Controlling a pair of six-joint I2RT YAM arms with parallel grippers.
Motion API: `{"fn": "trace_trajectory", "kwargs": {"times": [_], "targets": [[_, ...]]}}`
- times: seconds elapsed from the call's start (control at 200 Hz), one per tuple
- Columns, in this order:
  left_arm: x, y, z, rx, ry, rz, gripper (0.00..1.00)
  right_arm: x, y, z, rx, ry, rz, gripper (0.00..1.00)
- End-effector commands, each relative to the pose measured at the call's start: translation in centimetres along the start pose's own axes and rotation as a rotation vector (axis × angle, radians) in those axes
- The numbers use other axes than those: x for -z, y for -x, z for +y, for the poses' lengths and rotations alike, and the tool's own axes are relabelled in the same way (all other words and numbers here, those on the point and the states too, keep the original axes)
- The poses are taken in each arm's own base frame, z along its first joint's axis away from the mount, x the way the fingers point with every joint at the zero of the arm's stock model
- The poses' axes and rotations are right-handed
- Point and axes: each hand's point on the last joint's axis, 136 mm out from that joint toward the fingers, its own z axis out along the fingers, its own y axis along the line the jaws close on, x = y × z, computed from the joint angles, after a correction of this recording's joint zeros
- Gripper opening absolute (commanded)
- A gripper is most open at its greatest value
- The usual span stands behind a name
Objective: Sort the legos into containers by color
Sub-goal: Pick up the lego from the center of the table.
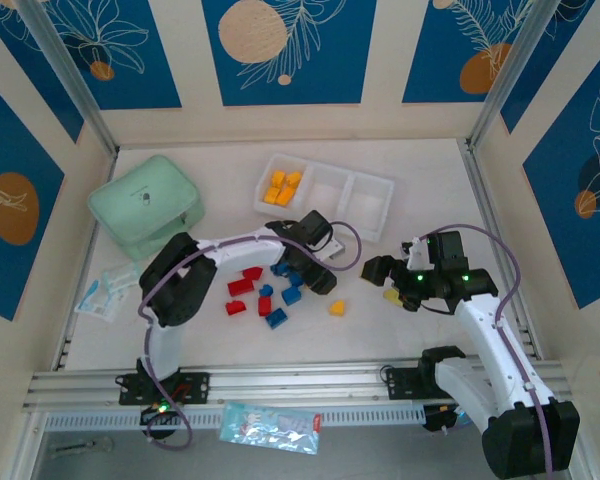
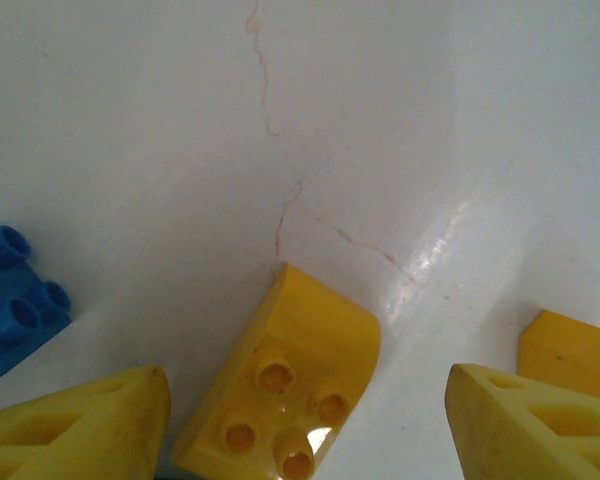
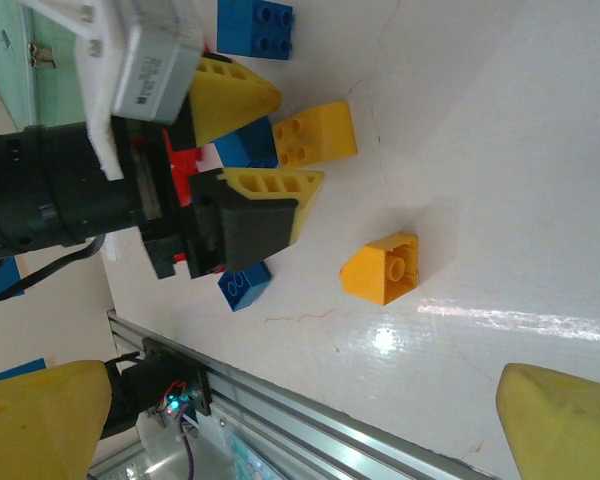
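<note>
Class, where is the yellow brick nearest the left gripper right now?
In the left wrist view, the yellow brick lies on the table between the open fingers of the left gripper, with a blue brick at that view's left edge.

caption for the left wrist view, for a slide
Open jaws of the left arm straddle a yellow brick on the white table, a blue brick at the left edge.

We find the tray (image 1: 330, 197) at twelve o'clock on the counter (image 1: 430, 170), with legos (image 1: 282, 187) in its nine-o'clock compartment. Loose legos (image 1: 270, 300) lie at centre, the case (image 1: 145, 205) at ten, a packet (image 1: 102, 293) at nine.
</note>
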Motion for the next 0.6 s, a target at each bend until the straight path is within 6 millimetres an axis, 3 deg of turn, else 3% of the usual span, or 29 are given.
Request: {"fn": "trace_trajectory", "kwargs": {"times": [0.0,0.225,0.595], "targets": [[-1.3,-1.1,0.1,-0.024,0.015,0.054,0.72,0.2,-0.7,0.1,-0.008,0.020,0.022,0.99],[-1.8,-2.2,0.7,-0.034,0.068,0.097,0.64,0.2,-0.6,0.1,-0.007,0.018,0.019,0.99],[-1.1,-2.4,1.8,-0.047,0.144,0.101,0.49,0.3,-0.1,0.3,-0.004,0.021,0.011,0.99]]}}
